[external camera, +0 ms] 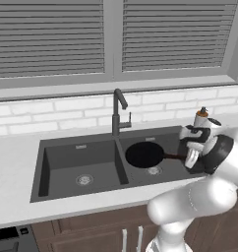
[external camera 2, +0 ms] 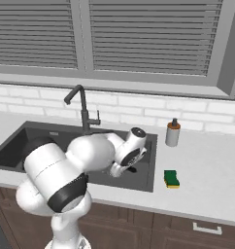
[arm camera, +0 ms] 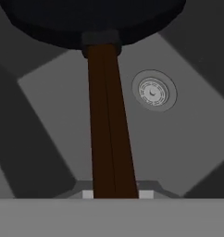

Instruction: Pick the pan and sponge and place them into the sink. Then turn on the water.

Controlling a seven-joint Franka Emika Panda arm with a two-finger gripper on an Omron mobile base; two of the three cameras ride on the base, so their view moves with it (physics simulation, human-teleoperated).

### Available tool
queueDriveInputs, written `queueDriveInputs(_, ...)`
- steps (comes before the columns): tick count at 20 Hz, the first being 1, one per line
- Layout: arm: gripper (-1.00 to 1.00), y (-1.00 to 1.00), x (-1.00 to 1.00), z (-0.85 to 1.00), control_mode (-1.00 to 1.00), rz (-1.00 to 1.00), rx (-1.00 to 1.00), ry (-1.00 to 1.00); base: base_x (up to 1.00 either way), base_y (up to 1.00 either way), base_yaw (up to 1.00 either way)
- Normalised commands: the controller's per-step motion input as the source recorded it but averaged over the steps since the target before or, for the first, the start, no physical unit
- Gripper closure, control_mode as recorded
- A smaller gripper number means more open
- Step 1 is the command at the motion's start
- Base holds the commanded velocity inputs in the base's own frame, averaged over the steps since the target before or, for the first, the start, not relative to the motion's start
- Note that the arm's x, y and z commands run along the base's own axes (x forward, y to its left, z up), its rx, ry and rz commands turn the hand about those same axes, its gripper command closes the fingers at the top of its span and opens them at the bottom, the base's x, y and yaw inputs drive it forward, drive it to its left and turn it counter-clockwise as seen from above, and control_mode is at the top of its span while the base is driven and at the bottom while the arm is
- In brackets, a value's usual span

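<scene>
A white soap bottle stands on the bench right of the sink, and the dark faucet rises behind the divider between the basins. The sponge lies on the bench just beside the sink's right edge. The gripper is closed on the brown handle of the pan, which hangs over the right basin above its silver drain. In the right base view the arm hides the pan.
</scene>
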Motion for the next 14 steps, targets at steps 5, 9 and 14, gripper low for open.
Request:
queueDriveInputs(5, 1.00, 0.00, 0.29, -0.45, -1.00, 0.06, 0.00, 0.03, 0.00, 0.00, 0.00)
queueDriveInputs(9, 1.00, -0.18, 0.02, -0.08, -1.00, 0.01, 0.01, -0.10, 0.00, 0.00, 0.00)
queueDriveInputs(14, 1.00, -0.07, 0.00, -0.01, -1.00, -0.03, 0.01, -0.15, 0.00, 0.00, 0.00)
